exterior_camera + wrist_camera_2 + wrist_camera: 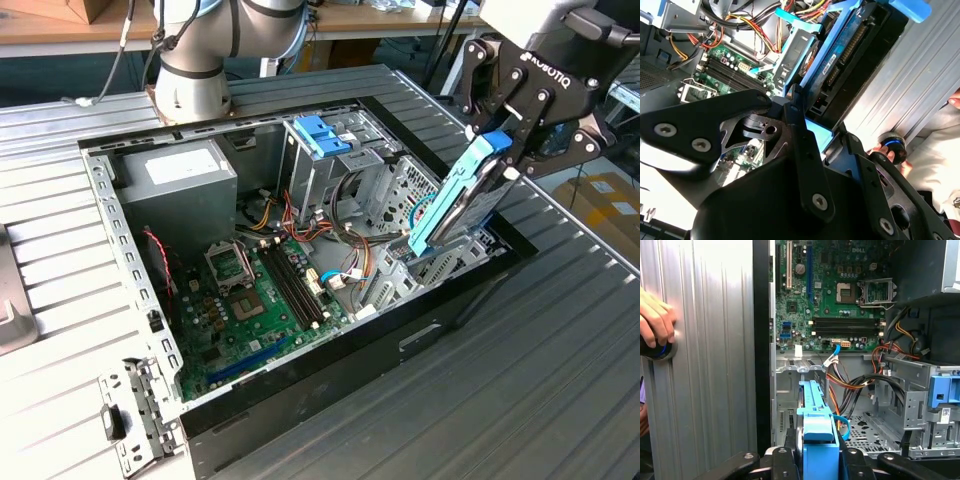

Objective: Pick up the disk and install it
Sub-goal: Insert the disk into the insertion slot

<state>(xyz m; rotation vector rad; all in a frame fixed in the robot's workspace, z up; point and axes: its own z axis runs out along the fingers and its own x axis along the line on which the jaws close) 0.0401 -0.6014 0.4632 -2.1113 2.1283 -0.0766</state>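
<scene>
**Inspector:** Where is the disk?

**Assessor:** The disk [458,205] is off the counter [560,390]. The jaws are closed on its upper end, one on each flat side. It hangs tilted, with its lower end dipped into the open computer case [300,405] at the exterior view's right, just beside the drive cage [395,190]. I cannot tell whether it touches the sheet metal below.

**Inspector:** Which step is in hand?

**Assessor:** Installation, in my judgement. The pick-up is done and the seating is not.

**Inspector:** What does seating call for?

**Assessor:** As I judge it, the rails must sit square to the bay guides and stay clear of the loose cables [860,385]. The present tilt looks too steep to slide home.

**Inspector:** Materials?

**Assessor:** The disk is a flat silver-grey metal slab edged with smooth, bright blue plastic rails. The cage is bare perforated steel and carries a blue clip [322,135]. The motherboard [250,300] is green and densely populated. The counter is ribbed grey metal, and a person's hand [655,315] rests on it beside the case.
</scene>
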